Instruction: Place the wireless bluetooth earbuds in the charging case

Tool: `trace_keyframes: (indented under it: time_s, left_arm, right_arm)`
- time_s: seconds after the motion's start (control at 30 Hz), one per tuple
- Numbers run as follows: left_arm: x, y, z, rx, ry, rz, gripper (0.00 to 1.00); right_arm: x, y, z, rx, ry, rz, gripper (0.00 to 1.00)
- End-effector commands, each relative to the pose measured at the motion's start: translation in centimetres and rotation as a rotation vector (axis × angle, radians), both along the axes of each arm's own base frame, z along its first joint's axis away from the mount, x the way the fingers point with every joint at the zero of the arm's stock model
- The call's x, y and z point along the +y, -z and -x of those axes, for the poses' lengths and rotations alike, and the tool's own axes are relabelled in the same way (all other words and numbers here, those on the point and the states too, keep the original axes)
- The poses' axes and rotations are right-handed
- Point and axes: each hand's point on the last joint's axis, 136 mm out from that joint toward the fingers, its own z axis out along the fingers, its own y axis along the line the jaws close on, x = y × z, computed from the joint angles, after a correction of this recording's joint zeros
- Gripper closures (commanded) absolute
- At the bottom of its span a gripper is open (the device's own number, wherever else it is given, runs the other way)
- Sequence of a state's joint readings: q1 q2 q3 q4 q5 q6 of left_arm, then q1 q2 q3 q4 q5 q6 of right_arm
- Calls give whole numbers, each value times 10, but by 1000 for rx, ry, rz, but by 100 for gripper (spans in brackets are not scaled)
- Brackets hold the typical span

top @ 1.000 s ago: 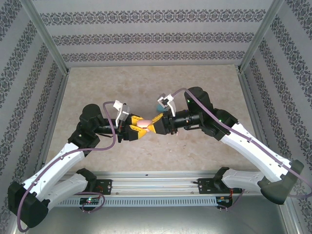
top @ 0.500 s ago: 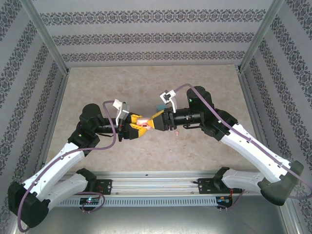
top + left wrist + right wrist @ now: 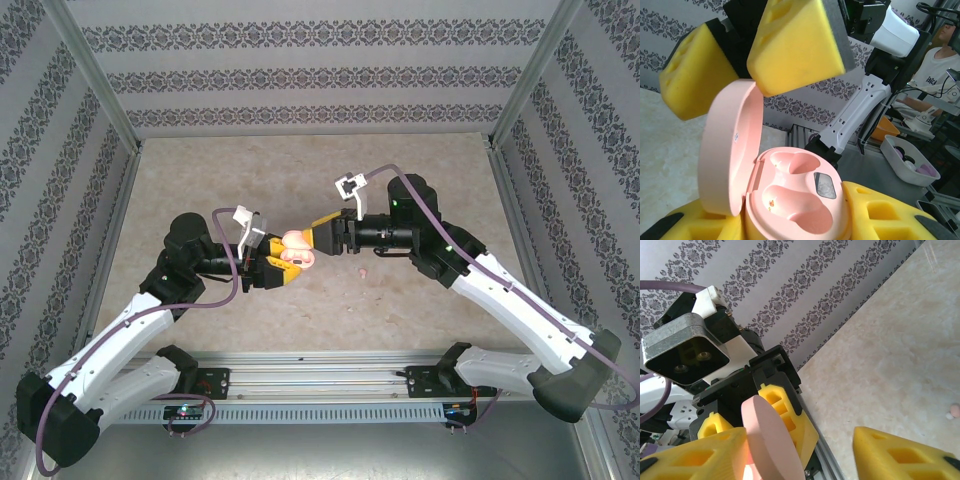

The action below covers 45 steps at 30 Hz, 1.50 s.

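The pink charging case (image 3: 296, 247) is held above the table's middle with my left gripper (image 3: 277, 263) shut on its base (image 3: 805, 200). Its lid (image 3: 730, 150) stands swung open, and both moulded wells inside are empty. My right gripper (image 3: 312, 238) faces it, open, its yellow fingers (image 3: 795, 45) spread to either side of the lid's top edge. In the right wrist view the lid (image 3: 771, 445) rests against my right gripper's (image 3: 800, 440) left finger, while the other finger is far from it. A tiny pink earbud (image 3: 363, 270) lies on the table under the right arm, also seen as a pink earbud (image 3: 954, 411).
The marble-patterned table (image 3: 420, 180) is walled by patterned panels on three sides. A metal rail (image 3: 320, 375) runs along the near edge between the arm bases. A small pale bud (image 3: 948, 416) lies beside the pink one.
My right gripper has opened and moved a little toward the table's far edge. The case's lid, closed a second ago, now stands open. The left gripper has kept its hold.
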State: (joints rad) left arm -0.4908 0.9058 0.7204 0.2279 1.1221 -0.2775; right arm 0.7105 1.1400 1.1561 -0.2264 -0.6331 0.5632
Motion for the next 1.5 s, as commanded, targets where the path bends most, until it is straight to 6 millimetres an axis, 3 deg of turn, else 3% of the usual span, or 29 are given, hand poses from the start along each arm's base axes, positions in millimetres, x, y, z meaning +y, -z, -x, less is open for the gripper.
trace_keyframes:
  time_s: [0.0,0.27,0.8,1.17,1.47]
  left_arm:
    - [-1,-10,21,-85,87,27,95]
    - [0,0,12,-74,37,10,94]
    - [7,11,-2,-24,-36,-2,94]
    - [8,7,1,-8,-11,7,94]
    - [7,3,3,6,8,13,94]
  right_arm:
    - [1,3,-14,-11,52,-2,39]
    - [0,-10,3,-69,25,0,33]
    - [-5,-23,9,-43,67,33,31]
    - [-16,12,33,-337,2,358,30]
    - [-2,22,38,-492,-89,478,30]
